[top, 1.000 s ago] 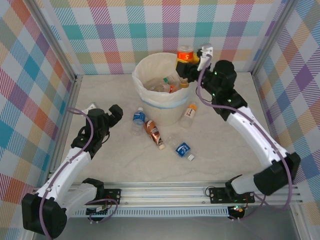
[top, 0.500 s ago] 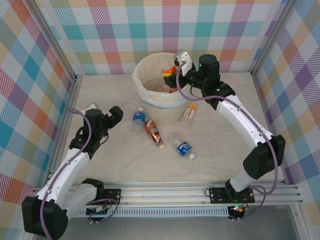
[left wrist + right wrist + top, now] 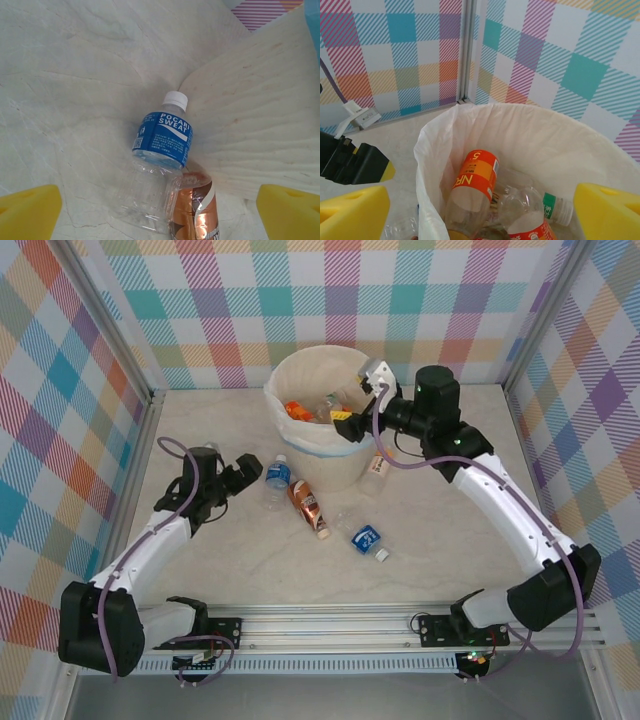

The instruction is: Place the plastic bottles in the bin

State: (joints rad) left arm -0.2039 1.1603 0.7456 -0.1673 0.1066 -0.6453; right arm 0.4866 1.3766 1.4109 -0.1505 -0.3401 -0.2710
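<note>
- Lying nearest to the arm bases, a small bottle with a blue label (image 3: 366,538) rests on the pale table (image 3: 250,570), well apart from both grippers.
- A little further, a brown-label bottle (image 3: 307,506) lies touching a blue-label bottle (image 3: 276,480), which has its white cap near the wall of the bin (image 3: 322,458).
- The left gripper (image 3: 243,476) is still well above the table, short of this blue-label bottle. Its yellow fingers (image 3: 27,212) are spread wide and hold nothing.
- An orange-capped bottle (image 3: 377,466) lies against the foot of the bin.
- Inside the bin are several bottles, among them an orange-label bottle (image 3: 476,176) and one with a green label (image 3: 555,207).
- The right gripper (image 3: 352,423) hangs over the bin's rim, its fingers (image 3: 607,210) wide apart and empty.
</note>
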